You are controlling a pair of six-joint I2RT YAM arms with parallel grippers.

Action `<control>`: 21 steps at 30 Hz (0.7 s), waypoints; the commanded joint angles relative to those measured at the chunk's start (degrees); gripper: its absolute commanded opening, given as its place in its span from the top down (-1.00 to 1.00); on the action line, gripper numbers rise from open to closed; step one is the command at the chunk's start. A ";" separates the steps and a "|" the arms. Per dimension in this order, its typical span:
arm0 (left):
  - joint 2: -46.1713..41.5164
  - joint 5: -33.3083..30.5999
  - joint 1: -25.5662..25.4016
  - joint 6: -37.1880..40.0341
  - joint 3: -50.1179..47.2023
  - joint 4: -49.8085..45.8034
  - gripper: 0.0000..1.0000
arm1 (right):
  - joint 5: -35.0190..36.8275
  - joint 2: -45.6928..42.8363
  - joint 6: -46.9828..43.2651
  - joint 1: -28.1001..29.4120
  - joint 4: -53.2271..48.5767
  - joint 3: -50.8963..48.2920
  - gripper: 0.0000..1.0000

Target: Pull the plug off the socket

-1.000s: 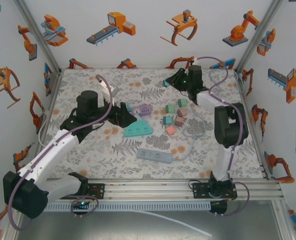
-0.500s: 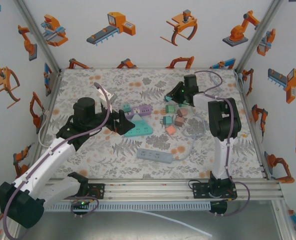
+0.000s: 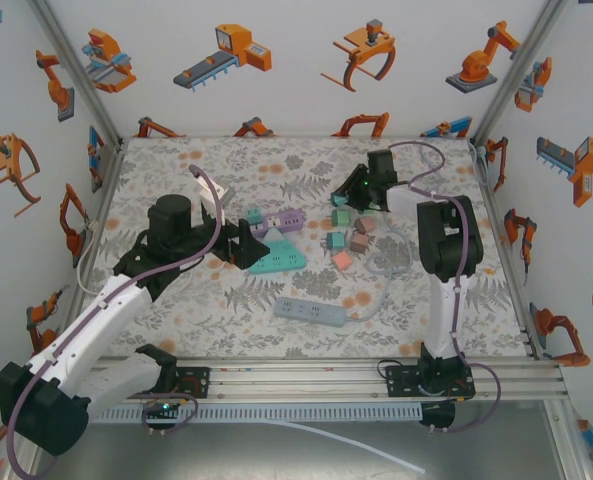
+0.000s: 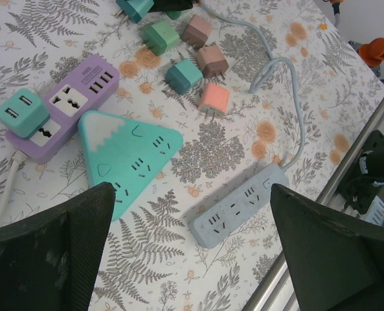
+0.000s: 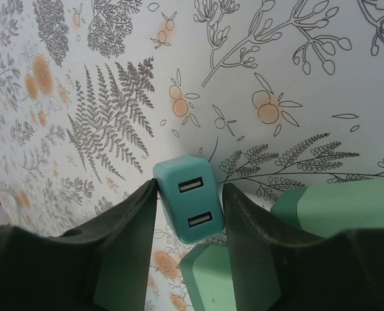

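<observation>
Jaws: left gripper [image 3: 244,243] is wide open with nothing in it. The right gripper [image 3: 348,198] sits close around a loose teal charger [image 5: 186,194]; can't tell whether it's clamping or just flanking.

Top view: the left gripper hangs over the teal triangular strip [image 3: 276,258], just short of the purple strip [image 3: 284,219]. The teal plug [image 3: 254,214] is seated at that strip's left end. The right gripper is well apart, by the loose plugs [image 3: 351,240]. Risk: nothing pins the purple strip, so a pull may lift strip and plug together.

Left wrist: the teal plug [image 4: 22,111] is a cube, USB ports up, upright in the end socket, far left of the jaw centreline. Closing from here would catch nothing.

Right wrist: the charger lies between both fingers [image 5: 124,259]. Risk: lifting before the jaws clear it could drag it.
</observation>
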 commanded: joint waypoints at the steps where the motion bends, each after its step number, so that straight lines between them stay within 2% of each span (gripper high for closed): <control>1: 0.18 -0.23 -0.14 1.83 -0.20 -0.37 -0.94 | 2.83 -2.17 -2.84 0.05 -4.09 0.39 0.07; 10: 0.19 -5.17 -0.14 2.08 -0.43 -1.94 -0.94 | 6.60 -7.52 -5.96 0.06 -5.05 -1.73 0.01; 16: -0.93 -7.92 -0.14 1.92 -1.26 -1.44 -0.94 | 8.33 -13.20 -11.93 0.31 -5.25 -1.08 0.01; 21: -1.05 -16.68 0.20 -0.89 -2.57 -2.27 -0.94 | 7.10 -17.76 -20.98 3.19 0.25 -0.25 0.03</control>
